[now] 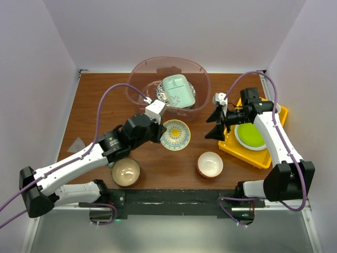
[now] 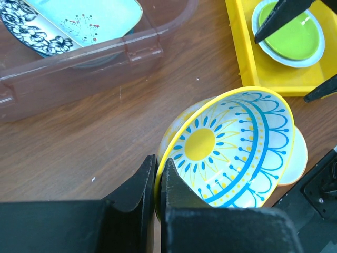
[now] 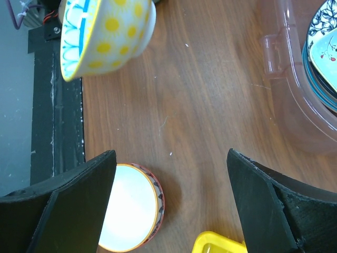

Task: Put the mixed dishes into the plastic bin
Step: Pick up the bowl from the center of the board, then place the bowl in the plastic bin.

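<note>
Glazed ceramic, stiff and slick, is what the left gripper (image 2: 158, 171) has to manage. Its fingers are pressed together on the near rim of the blue-and-yellow patterned bowl (image 2: 231, 147), one inside the wall and one outside. The bowl hangs tilted, its inside turned up and toward the front, and seems clear of the wood, just near of the plastic bin (image 1: 142, 79).

Held by one spot on the lip, the bowl probably wants to swing or slip, since the glaze offers little friction and the weight sits away from the pinch. It would chip or crack if dropped, so a deep bite on the rim and a slow carry look wise.

Inside the bin a mint square dish (image 1: 176, 90) lies on a black-patterned plate (image 1: 160, 90), hard surfaces to set down on gently.

The right gripper (image 3: 171, 158) is spread wide and holds nothing, over the table left of the yellow tray (image 1: 281, 113). A tan bowl (image 1: 126, 172) and a white bowl (image 1: 210, 164) wait near the front edge; both look best taken by the rim too.
</note>
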`<state>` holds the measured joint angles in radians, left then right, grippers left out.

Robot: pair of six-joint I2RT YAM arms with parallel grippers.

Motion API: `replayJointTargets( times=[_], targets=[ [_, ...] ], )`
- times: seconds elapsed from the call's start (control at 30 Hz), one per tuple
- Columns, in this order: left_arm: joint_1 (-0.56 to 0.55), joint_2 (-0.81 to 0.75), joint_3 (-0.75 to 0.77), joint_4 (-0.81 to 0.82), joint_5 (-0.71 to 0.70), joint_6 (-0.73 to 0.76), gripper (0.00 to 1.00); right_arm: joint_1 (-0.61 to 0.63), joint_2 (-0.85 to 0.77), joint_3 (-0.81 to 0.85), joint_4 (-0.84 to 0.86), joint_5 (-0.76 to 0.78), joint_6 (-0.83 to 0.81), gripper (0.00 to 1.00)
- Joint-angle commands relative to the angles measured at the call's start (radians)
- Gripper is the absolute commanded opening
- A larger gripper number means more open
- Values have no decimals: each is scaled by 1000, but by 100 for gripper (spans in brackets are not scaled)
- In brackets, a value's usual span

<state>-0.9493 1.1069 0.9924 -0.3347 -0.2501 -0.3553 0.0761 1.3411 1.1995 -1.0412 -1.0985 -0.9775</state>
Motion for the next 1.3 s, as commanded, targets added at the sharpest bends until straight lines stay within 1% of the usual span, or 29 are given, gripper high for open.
replayJointTargets(
  times=[0.0,0.2,0.47,0.97,1.27],
  targets=[
    [27,-44,35,65,8,26,0,-15,-22,-18,27,-55,-23,90],
    [64,-50,69,66,37,47,0,-22,-23,-28,33,-55,-23,90],
    [142,-38,127,82,109,76,0,-22,-20,-35,36,-57,-24,91],
    [198,27,236,102,146,128,0,-22,-17,-40,36,-58,-27,92],
    [254,82,299,131,205,131,0,-22,-22,-40,36,-57,-29,92]
  ],
)
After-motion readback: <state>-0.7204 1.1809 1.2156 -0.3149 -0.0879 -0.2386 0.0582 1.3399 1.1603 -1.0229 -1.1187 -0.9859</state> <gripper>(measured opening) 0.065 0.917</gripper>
